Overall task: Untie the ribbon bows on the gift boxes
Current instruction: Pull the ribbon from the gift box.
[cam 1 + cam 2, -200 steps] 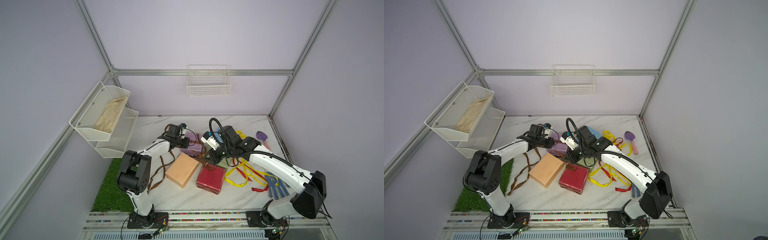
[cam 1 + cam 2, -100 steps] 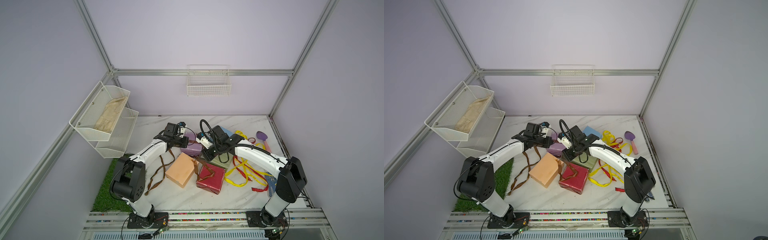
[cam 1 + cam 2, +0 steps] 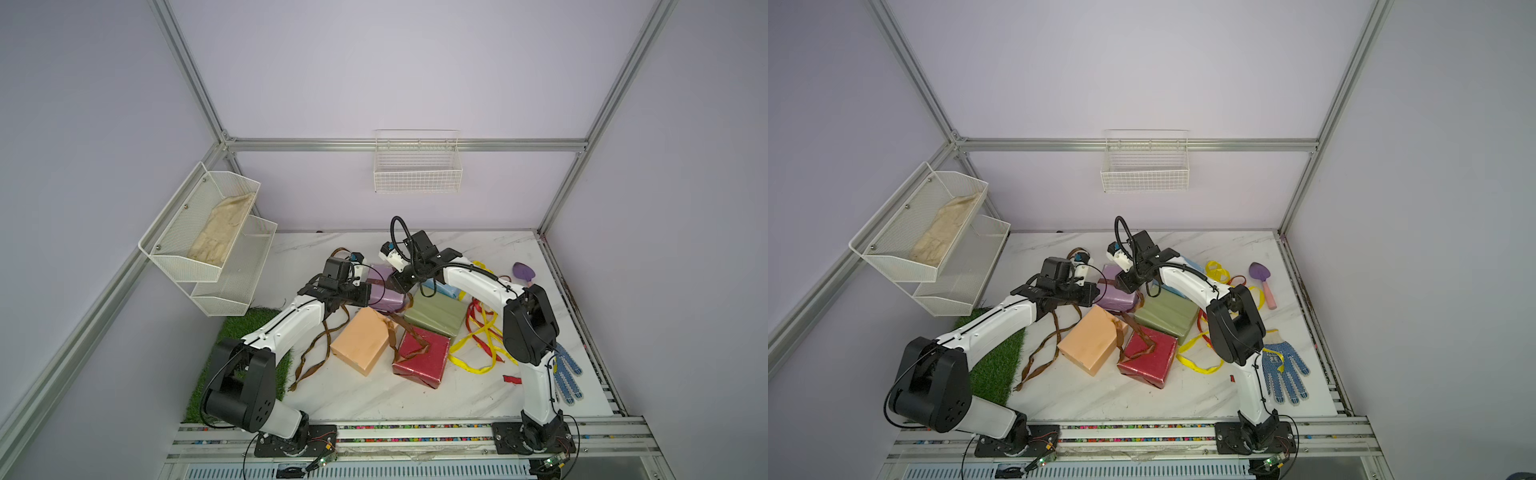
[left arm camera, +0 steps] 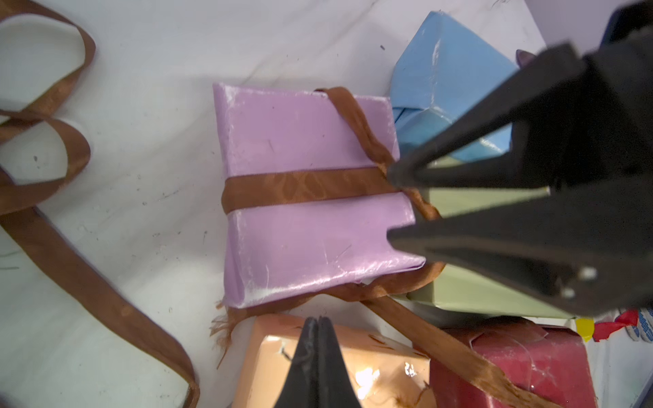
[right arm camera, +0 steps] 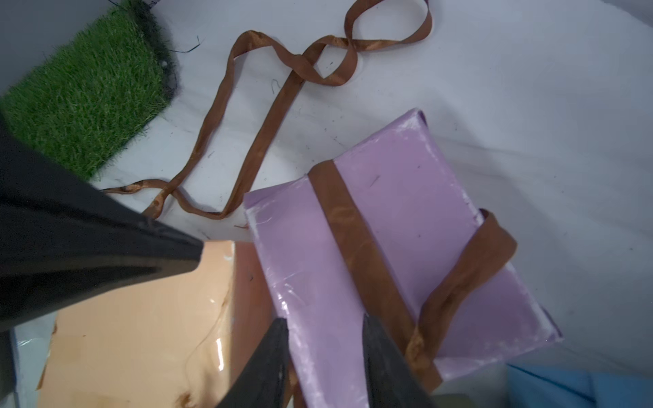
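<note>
A lilac gift box point(image 4: 300, 219) lies at the back of the pile, with a brown ribbon point(image 4: 304, 187) wrapped round it and crossed at one edge. My right gripper point(image 5: 325, 319) stands open over that edge, one fingertip point(image 4: 388, 175) at the ribbon's crossing, and holds nothing. My left gripper point(image 4: 318, 319) is shut and empty, hovering above the peach box point(image 3: 363, 340) beside the lilac box point(image 3: 386, 293). The olive box point(image 3: 436, 313), dark red box point(image 3: 422, 353) and light blue box point(image 3: 442, 289) lie around them. A second brown ribbon point(image 3: 316, 353) lies loose on the table.
Loose yellow ribbons point(image 3: 478, 340) and a red ribbon point(image 3: 471, 320) lie right of the boxes. A blue-dotted glove point(image 3: 567, 374) sits at the front right, a purple trowel point(image 3: 523, 272) at the back right, a grass mat point(image 3: 232, 332) at the left. Wire baskets point(image 3: 417, 172) hang on the walls.
My right arm has swung left to the lilac box and its jaws have opened. The left gripper has stayed shut beside that box.
</note>
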Robot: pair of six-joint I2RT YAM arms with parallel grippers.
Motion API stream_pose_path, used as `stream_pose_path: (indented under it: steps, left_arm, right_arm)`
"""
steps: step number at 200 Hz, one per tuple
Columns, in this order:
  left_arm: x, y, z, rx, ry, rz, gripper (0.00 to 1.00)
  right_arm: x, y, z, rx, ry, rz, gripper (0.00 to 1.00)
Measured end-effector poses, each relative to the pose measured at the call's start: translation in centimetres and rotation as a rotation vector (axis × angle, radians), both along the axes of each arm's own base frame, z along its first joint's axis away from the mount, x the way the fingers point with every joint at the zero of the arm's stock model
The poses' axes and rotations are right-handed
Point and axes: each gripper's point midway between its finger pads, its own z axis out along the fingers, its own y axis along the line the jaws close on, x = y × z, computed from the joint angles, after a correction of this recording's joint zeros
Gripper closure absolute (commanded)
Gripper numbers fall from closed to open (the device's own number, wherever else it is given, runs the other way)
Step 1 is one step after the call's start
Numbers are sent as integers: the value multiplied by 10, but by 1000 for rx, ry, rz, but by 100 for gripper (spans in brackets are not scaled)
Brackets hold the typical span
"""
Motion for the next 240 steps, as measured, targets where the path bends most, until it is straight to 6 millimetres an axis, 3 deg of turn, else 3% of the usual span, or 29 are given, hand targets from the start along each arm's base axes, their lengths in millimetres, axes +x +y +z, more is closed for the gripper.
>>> stream_pose_path:
  steps: [27, 63, 76, 155, 188, 240]
  left_arm:
    - [-1, 1, -1, -5, -8, 11, 95]
    - [0, 2, 3, -9, -27, 16, 95]
    - [0, 2, 4, -10, -31, 17, 95]
    - [2, 4, 4, -2, -41, 25, 95]
    - [6, 5, 4, 5, -52, 36, 95]
    - [13, 3, -25, 25, 0, 39, 95]
  right_arm:
    - [21, 2, -11, 4, -12, 12, 58]
    - [31, 14, -32, 5, -5, 58, 58]
    - [33, 19, -31, 17, -14, 80, 58]
    - [32, 15, -37, -38, -71, 138, 59]
    - [23, 8, -39, -75, -132, 157, 61]
    - [19, 6, -39, -91, -168, 166, 61]
